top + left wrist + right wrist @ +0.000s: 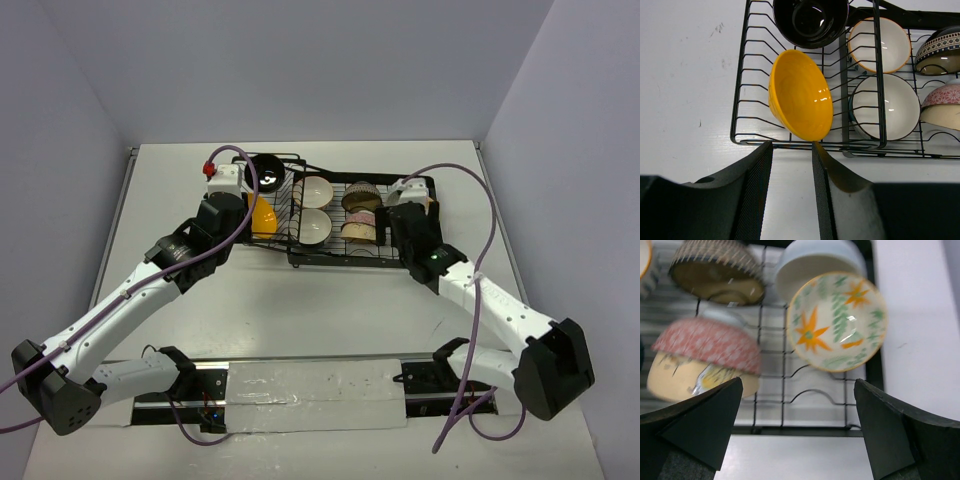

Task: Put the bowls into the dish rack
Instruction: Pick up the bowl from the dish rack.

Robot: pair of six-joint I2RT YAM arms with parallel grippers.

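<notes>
Yellow bowl (pixel 800 95) is leaning on edge in rack's (pixel 740 135) L slotted section, w/ black bowl (pixel 810 20) just behind it. Two white bowls (pixel 885 106) are sitting in the next section over, patterned ones further R. Floral bowl (pixel 837 322) is standing tilted at rack's R end, near pink bowl (pixel 705 342). L gripper (pixel 791 150) is hovering just in front of yellow bowl at rack's near rim, jaws partly apart, gripping nothing. R gripper (pixel 797 390) is hanging over rack's R end, jaws spread wide, empty. Rack is sitting on white table (pixel 300 300).
</notes>
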